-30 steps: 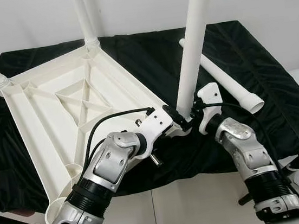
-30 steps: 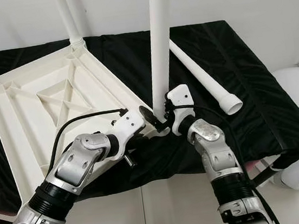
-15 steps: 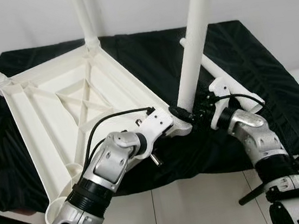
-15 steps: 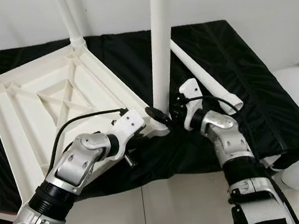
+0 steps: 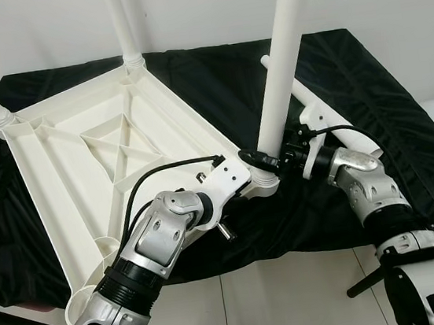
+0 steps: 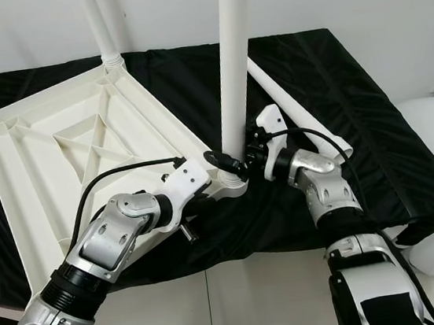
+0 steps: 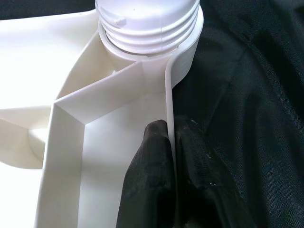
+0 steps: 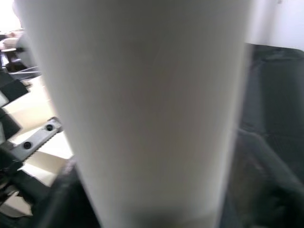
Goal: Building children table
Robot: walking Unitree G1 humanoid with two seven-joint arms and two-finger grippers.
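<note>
left gripper [image 7: 170, 156] pinches the rim of the upturned tabletop [image 5: 82, 159] just below the upright leg [image 5: 279, 52]. right gripper [image 5: 286, 156] wraps that leg's base; grip width unclear. beyond it, a loose leg [image 5: 339, 124] lies on black cloth [image 5: 382, 87].

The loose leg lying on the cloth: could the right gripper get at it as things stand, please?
Probably yes. The loose leg lies bare on the cloth just behind the right gripper, nothing between them, but that gripper is at the upright leg now.
</note>
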